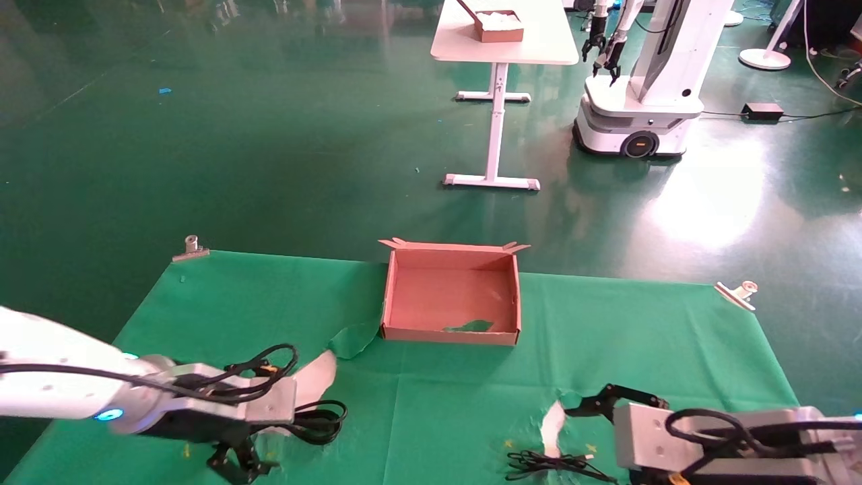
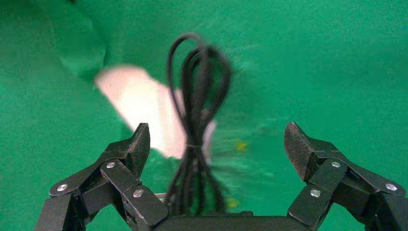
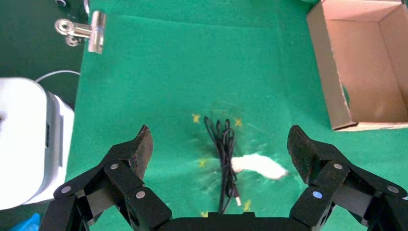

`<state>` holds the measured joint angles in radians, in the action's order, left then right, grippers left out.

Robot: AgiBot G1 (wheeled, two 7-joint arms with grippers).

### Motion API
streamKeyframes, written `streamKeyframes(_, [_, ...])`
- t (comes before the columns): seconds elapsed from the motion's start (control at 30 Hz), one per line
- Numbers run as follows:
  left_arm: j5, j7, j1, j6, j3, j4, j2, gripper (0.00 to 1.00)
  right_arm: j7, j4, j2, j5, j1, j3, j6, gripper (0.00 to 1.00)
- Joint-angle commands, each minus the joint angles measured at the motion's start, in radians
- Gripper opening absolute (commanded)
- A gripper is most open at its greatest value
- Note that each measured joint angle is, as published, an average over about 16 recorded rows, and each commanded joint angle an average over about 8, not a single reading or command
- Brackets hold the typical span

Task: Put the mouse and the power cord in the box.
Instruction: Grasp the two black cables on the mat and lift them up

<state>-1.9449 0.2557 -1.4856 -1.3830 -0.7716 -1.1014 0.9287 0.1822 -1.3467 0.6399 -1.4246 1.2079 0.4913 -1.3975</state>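
Cord (image 2: 197,120), a thick black bundle of loops, is lying on the green desk (image 1: 444,404) at about 8 o'clock from the box (image 1: 451,296), which is sitting empty near the far edge. Left pincer (image 2: 216,144) is hovering over the bundle with jaws spread wide, the loops running between them. Right pincer (image 3: 219,147), likewise spread, is hanging over a thinner tied cable (image 3: 223,159) at about 5 o'clock from the box; no mouse is showing anywhere. Doing this step well likely means lowering the left pincer straight down, centring the jaws across the bundle's tied waist, and closing on all the strands so none is trailing on the lift.
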Motion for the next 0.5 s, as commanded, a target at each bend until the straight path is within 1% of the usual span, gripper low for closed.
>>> streamKeyframes(0.03, [-0.053,0.001,-0.005,0.030,-0.020,0.049,0.040,1.00,0.010,-0.001,-0.009,0.008,-0.007,-0.005,0.003,1.00])
streamKeyframes(0.3, [-0.149,-0.047,-0.034,0.124,-0.056,0.214,0.126,1.00,0.001,-0.003,-0.043,0.020,-0.021,-0.017,0.002,1.00])
streamKeyframes(0.5, [-0.173,-0.088,-0.061,0.154,-0.069,0.312,0.167,1.00,0.009,-0.002,-0.043,-0.026,-0.029,-0.003,0.016,1.00])
